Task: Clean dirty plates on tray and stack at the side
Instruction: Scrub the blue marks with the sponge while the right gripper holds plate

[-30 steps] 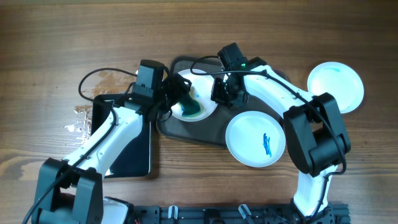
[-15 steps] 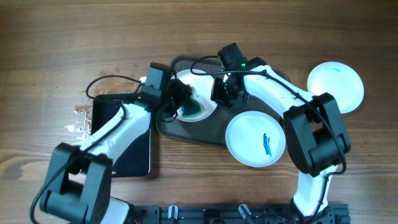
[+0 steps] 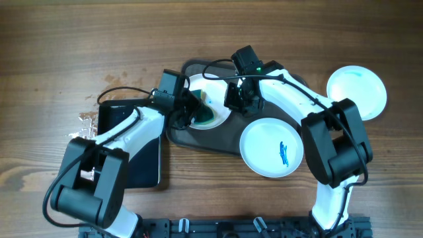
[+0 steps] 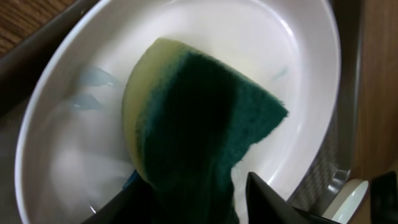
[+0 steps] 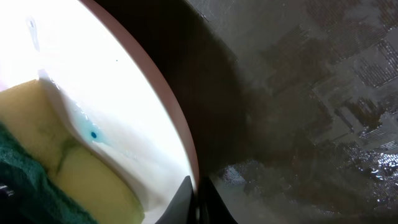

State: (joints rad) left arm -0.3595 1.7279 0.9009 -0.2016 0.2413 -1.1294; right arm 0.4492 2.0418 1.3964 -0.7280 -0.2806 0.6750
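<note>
At the tray's (image 3: 218, 142) left end the left claw (image 4: 193, 199) pinches a sponge (image 4: 205, 118) on one smeared plate (image 4: 249, 37), the right claw (image 5: 194, 199) pressed together at its rim; a second plate (image 3: 264, 155), blue-marked, overlaps the tray's front right corner; a third plate (image 3: 357, 92), seemingly wiped, lies near the counter's (image 3: 66, 39) right edge.

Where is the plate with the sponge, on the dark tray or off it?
On it: the plate lies inside the rim of the tray, with bare tray showing past its lower edge.

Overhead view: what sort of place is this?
Likely a robot lab bench, not a kitchen: two arms mounted at a wooden table, a sponge on a plate in a tray, blue ink standing in for dirt.
</note>
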